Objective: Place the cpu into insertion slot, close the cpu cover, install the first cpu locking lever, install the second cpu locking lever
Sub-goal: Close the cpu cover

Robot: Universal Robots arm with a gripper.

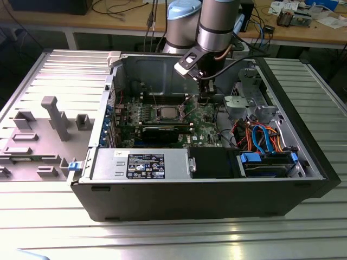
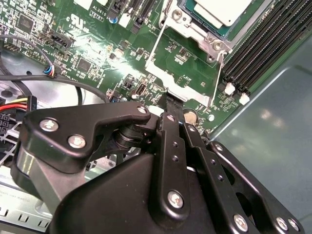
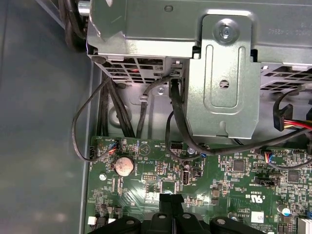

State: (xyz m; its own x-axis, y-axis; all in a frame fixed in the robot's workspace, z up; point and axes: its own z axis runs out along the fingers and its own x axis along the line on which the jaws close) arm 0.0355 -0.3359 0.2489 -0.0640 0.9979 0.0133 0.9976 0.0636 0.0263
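Note:
The cpu (image 2: pixel 229 9) lies silver side up in the insertion slot (image 2: pixel 195 33) of the green motherboard; in the exterior view the cpu (image 1: pixel 167 112) sits mid-board inside the open case. The cpu cover (image 2: pixel 171 80) is swung open off the chip, a thin silver frame with green board showing through its window and thin wire levers (image 2: pixel 217 73) along its sides. My gripper (image 2: pixel 171 101) is shut with nothing between its fingers, its tip just off the cover's free edge. In the first wrist view the gripper (image 3: pixel 170 201) hovers low over the board, and in the exterior view the gripper (image 1: pixel 205 98) is to the right of the slot.
Long black memory slots (image 2: pixel 263 48) run beside the socket. A metal drive cage (image 3: pixel 219 73) with black cables (image 3: pixel 175 122) stands close to the right of the gripper in the exterior view. A coin battery (image 3: pixel 124 165), a black card (image 1: pixel 162 131), the power supply (image 1: pixel 146 162) and coloured wires (image 1: pixel 263 135) crowd the case.

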